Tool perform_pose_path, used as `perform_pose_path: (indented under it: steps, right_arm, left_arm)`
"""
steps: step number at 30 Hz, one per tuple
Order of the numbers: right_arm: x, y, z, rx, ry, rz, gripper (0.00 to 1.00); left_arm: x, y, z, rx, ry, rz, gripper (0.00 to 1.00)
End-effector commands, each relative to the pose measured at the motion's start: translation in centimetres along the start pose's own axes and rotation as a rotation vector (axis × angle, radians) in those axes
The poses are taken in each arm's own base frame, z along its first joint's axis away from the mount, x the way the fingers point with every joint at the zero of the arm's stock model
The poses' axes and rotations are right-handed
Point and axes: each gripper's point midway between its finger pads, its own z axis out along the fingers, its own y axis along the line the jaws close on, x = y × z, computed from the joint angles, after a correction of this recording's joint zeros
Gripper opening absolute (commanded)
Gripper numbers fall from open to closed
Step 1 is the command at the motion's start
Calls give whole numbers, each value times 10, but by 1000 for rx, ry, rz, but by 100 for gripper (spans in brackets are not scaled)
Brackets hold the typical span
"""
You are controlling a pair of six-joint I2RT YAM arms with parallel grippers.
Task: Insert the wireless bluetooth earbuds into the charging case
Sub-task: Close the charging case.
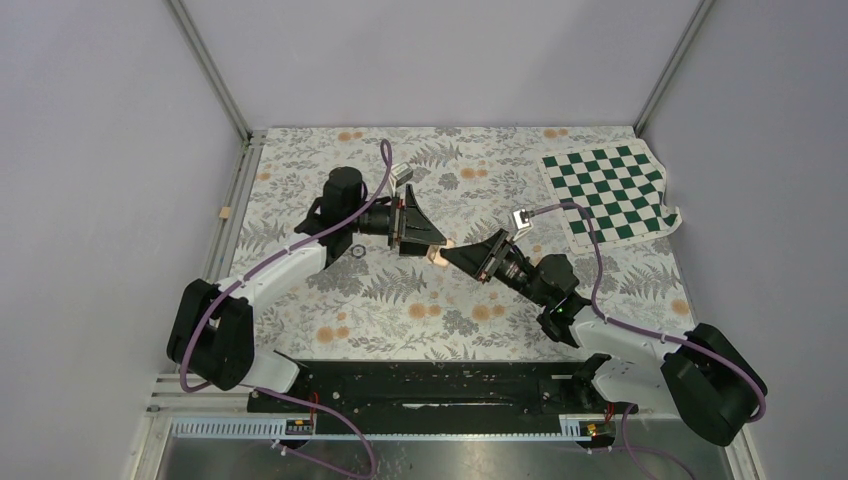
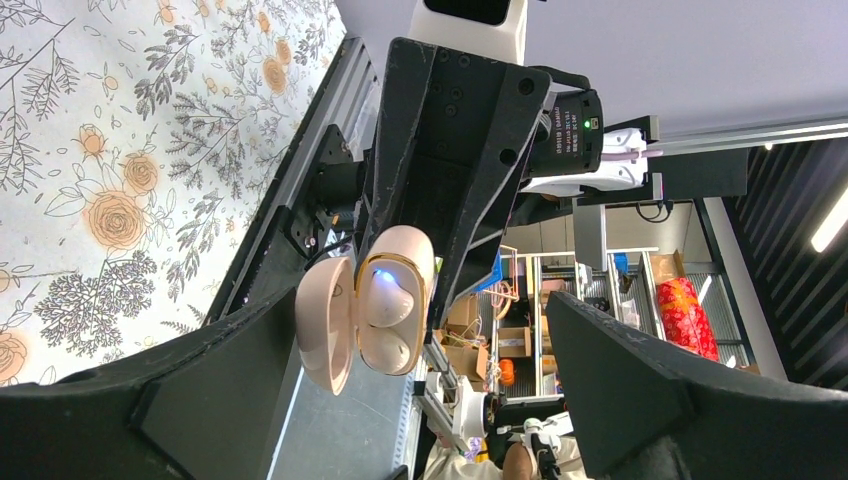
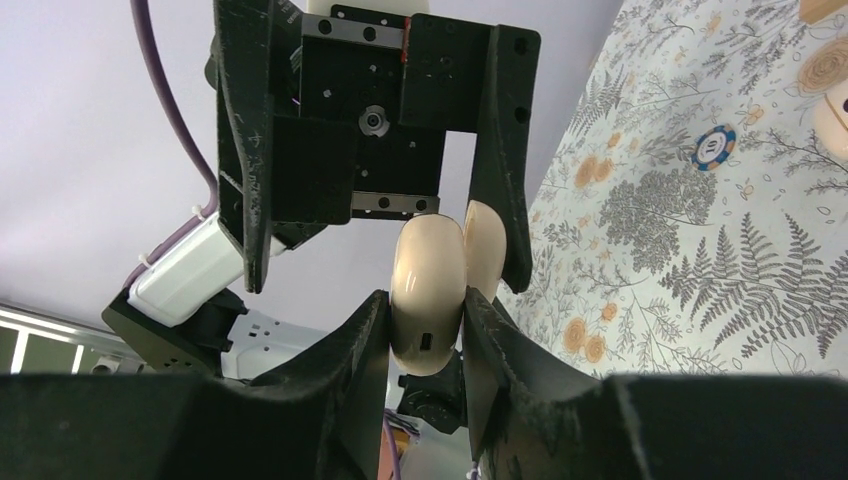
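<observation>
Left wrist view: both earbuds point(image 2: 383, 300) sit seated inside the open charging case point(image 2: 408, 258), which the right pincer point(image 3: 425, 320) pinches. The left pincer point(image 2: 420, 400), spread wide, flanks the case without touching. Insertion looks done; next comes pressing the lid point(image 2: 322, 325) shut.

Both arms reach inward, tips nearly meeting; the left gripper point(image 1: 438, 238) has its jaws spread wide, while the right gripper point(image 1: 455, 257) clamps the charging case point(image 3: 428, 290).

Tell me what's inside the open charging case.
Two earbuds sit side by side in the charging case, a small blue light glowing at the upper one. The sockets beneath them are covered by the buds.
</observation>
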Motion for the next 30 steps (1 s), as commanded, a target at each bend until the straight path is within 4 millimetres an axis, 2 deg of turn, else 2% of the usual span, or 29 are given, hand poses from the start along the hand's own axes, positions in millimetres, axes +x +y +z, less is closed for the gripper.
perform_pose_path:
  steps: [1,14,30]
  right_arm:
    - [-10,19,2,-43,-28,-40,18]
    - [-9,-5,-6,60,-42,-65,17]
    - [-9,-2,1,33,-35,-50,17]
  left_arm:
    - [-5,-17,-3,26,-7,77,95]
    - [-7,-26,-11,12,-13,102,93]
    - [-15,-56,-24,72,-43,146,92]
